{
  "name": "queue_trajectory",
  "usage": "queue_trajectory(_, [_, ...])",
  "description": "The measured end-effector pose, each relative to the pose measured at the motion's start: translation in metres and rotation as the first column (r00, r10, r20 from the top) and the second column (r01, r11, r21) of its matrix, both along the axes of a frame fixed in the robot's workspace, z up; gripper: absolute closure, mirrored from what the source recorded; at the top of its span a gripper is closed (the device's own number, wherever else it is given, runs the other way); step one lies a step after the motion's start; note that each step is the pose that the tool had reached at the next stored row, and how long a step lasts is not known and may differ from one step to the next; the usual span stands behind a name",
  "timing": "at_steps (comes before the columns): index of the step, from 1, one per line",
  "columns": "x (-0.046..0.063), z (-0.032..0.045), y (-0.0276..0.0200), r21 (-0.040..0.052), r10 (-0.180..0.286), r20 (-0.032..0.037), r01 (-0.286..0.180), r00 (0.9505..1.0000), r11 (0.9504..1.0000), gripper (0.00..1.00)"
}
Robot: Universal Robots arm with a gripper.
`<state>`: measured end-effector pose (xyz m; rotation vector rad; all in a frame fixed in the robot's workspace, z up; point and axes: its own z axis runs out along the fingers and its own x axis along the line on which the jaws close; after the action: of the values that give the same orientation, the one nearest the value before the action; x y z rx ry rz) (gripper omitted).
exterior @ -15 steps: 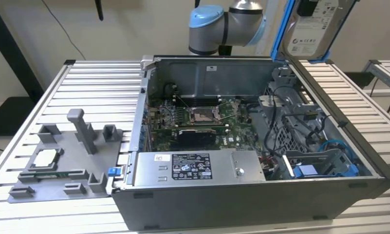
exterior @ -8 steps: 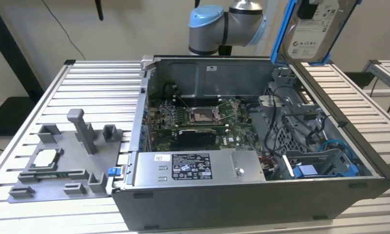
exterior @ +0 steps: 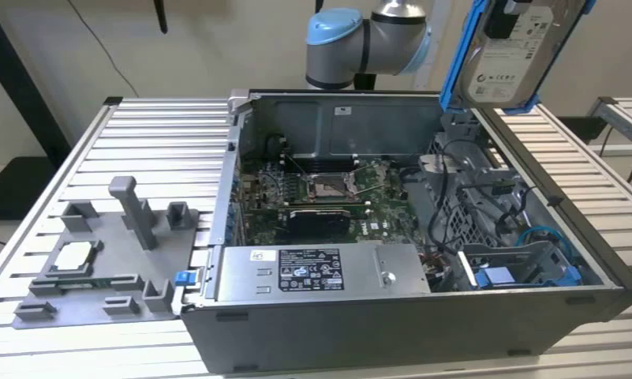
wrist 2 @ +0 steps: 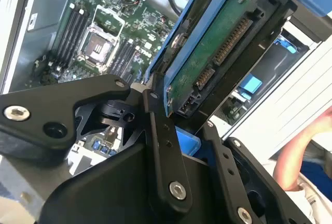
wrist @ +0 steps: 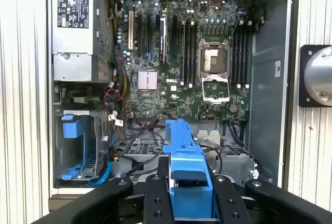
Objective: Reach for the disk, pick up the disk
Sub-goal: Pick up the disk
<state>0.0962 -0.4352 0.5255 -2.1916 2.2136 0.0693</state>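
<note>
So the disk (exterior: pixel 510 47) is up in the air, well above the open computer case (exterior: pixel 400 237), label side showing in the exterior view. The gripper (wrist 2: pixel 176 125) has its jaws pinching the disk's blue frame (wrist: pixel 185 175), connector edge visible in the second wrist view. Case sits on the slatted tabletop (exterior: pixel 147 134).

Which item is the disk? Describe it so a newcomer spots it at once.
Find the open computer case on the slatted table, then look above its far corner at the exterior view's right. There the pincer holds the disk aloft: silver, white-labelled, blue-framed, unlike the empty blue bracket inside.
</note>
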Motion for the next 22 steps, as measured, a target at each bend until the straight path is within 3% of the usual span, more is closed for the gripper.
queue_trajectory(10, [0.0, -0.0035, -0.0093, 0.0001, -0.002, 0.0, 0.002, 1.0, 1.0, 1.0])
queue_trajectory(22, [0.0, -0.0071, -0.016, 0.0001, -0.006, 0.0, 0.006, 1.0, 1.0, 1.0])
